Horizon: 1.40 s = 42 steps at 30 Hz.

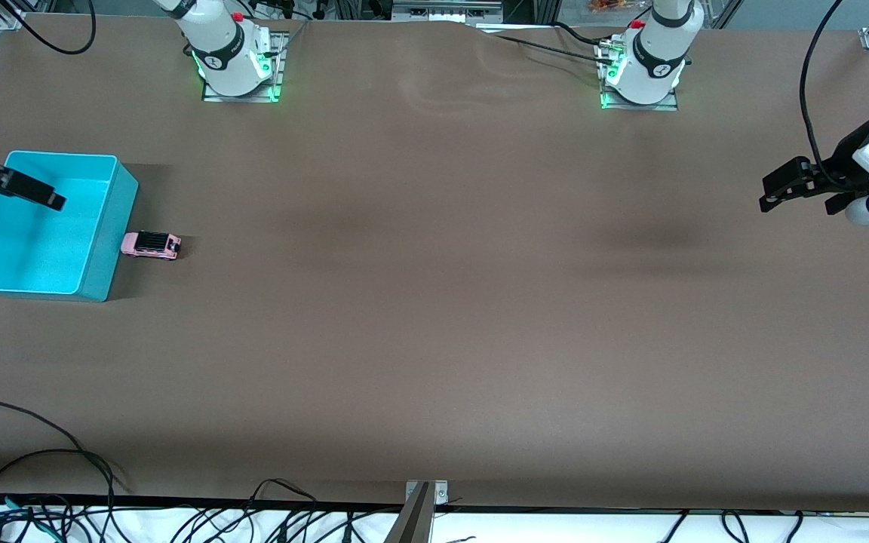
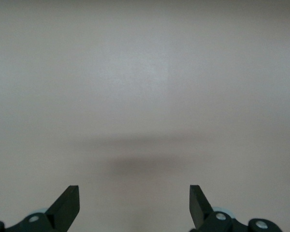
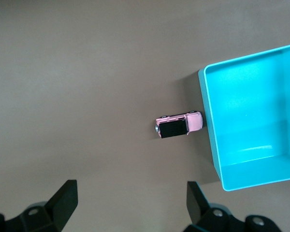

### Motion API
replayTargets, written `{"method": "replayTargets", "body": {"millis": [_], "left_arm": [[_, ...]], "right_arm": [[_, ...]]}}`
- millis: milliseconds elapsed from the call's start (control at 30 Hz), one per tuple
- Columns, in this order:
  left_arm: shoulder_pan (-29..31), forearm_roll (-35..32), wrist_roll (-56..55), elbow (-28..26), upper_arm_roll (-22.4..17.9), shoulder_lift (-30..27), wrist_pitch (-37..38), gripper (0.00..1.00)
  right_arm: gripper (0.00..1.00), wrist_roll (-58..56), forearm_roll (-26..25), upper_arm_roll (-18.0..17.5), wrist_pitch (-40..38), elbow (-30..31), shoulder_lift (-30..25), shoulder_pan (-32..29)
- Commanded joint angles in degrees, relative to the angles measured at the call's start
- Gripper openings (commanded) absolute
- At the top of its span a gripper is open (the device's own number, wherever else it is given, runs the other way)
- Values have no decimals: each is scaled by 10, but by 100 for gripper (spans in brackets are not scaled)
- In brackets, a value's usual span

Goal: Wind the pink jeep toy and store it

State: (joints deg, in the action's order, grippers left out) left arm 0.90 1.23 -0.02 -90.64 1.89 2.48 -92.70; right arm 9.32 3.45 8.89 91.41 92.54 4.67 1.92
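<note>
The pink jeep toy (image 1: 151,244) (image 3: 179,124), tiny, with a black rear roof, rests on the brown table close against the outer wall of the turquoise bin (image 1: 114,226) (image 3: 210,126), on the side toward the left arm's end. The bin holds nothing. My right gripper (image 1: 44,194) (image 3: 132,186) hangs over the tabletop beside the bin at the right arm's end of the table, open, with nothing between its fingers. My left gripper (image 1: 770,192) (image 2: 134,188) waits over bare table at the left arm's end, open and holding nothing.
Both arm bases (image 1: 234,60) (image 1: 642,68) stand along the edge farthest from the front camera. Loose black cables (image 1: 42,467) and a metal bracket (image 1: 421,505) lie along the edge nearest that camera. A broad stretch of brown tabletop (image 1: 442,302) lies between the two grippers.
</note>
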Motion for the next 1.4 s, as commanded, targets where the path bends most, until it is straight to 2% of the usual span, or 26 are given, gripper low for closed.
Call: {"method": "replayTargets", "body": {"millis": [0, 167, 233, 500, 767, 967, 1133, 1367], "left_arm": [[-2, 15, 18, 25, -1, 14, 6, 100], [-4, 9, 13, 26, 0, 17, 5, 100], [-1, 11, 11, 25, -2, 18, 4, 100], [-2, 8, 10, 25, 0, 25, 3, 100], [-2, 10, 6, 26, 14, 24, 2, 100], [5, 15, 17, 57, 9, 35, 2, 100], [5, 12, 16, 58, 9, 36, 2, 100], [4, 11, 17, 65, 10, 37, 2, 100]], "right_arm": [[100, 5, 11, 9, -12, -3, 5, -7], [100, 6, 11, 13, -23, 0, 20, -16], [100, 14, 12, 15, -24, -4, 46, -24], [100, 120, 8, 14, -20, -5, 79, -24], [100, 133, 7, 19, 23, 40, 96, -25], [100, 191, 4, 24, 75, 112, 92, -25], [100, 252, 3, 21, 169, 194, 90, -20], [100, 352, 2, 18, 277, 279, 90, -13]]}}
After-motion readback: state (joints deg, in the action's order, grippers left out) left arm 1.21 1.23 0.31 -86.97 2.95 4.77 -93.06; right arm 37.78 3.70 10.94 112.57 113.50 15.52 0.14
